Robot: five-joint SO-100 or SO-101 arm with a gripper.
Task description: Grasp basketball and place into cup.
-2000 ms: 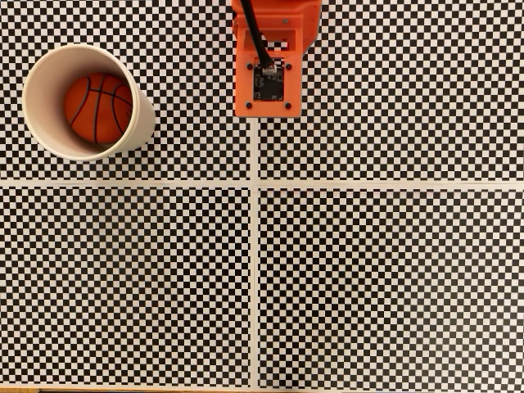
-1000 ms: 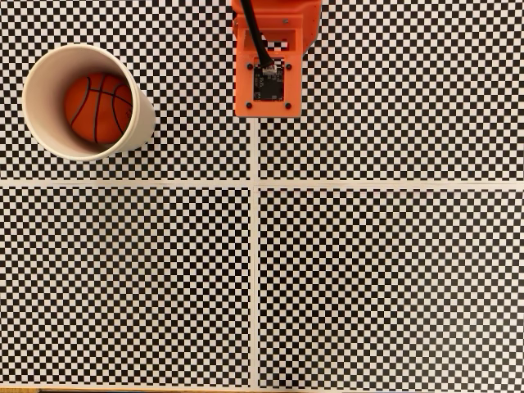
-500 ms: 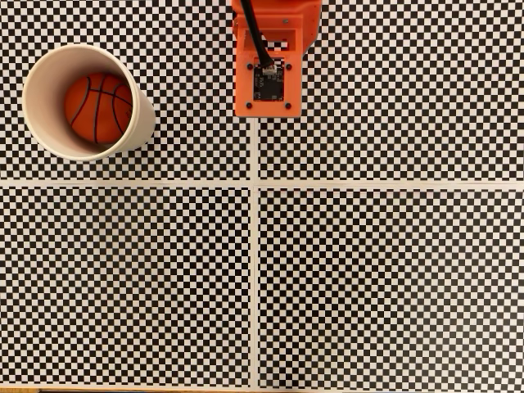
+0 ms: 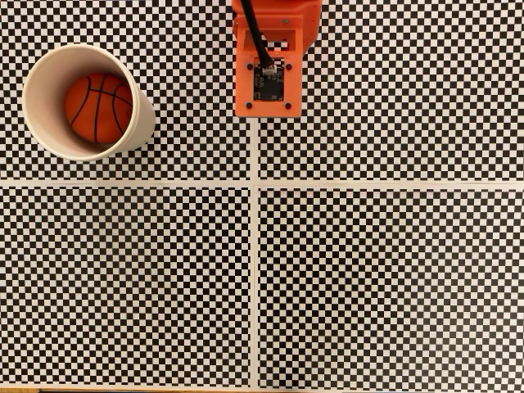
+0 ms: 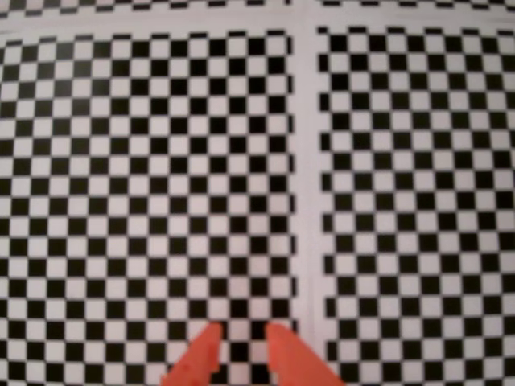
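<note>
No change against the frames of the last two seconds: cup, ball and arm all sit where they were.

The arm [image 4: 268, 61] is an orange block with a black cable, at the middle of the table's far edge in the fixed view, above the white vertical stripe [image 4: 255, 246]. Nothing lies on the checkered table [image 4: 385, 278] between arm and cup.

Wrist view: the gripper [image 5: 241, 331] shows two orange fingertips [image 5: 205, 342] at the bottom edge, a narrow gap between them, grasping nothing, over bare checkered surface just left of the white stripe.

The cup [image 4: 33, 115] stands upright near the far-left corner in the fixed view. The basketball [image 4: 97, 108] rests inside it, on the bottom.
</note>
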